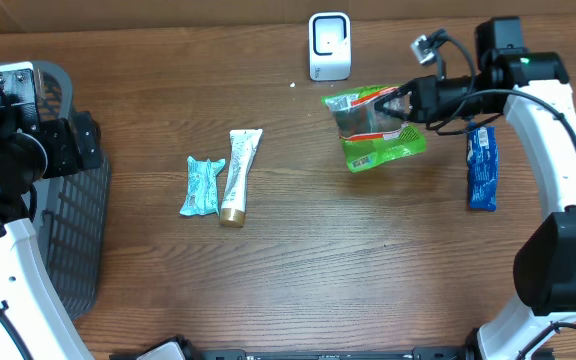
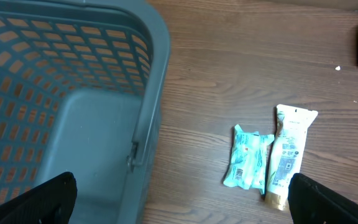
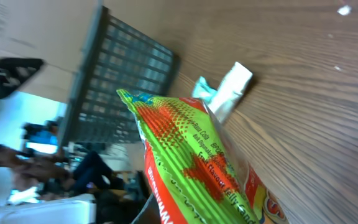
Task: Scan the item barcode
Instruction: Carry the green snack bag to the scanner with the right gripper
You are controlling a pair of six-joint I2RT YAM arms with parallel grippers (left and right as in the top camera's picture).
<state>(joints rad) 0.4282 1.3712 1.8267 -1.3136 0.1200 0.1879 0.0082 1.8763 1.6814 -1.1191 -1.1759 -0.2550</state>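
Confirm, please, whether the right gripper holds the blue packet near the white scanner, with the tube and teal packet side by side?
No: the overhead view shows the right gripper holding the green bag, while the blue packet lies on the table. The rest holds: it is near the white scanner, and the tube and teal packet lie side by side.

Crinkled green-and-red snack pouch (image 1: 370, 128), tilted, near the white upright scanner (image 1: 329, 45)
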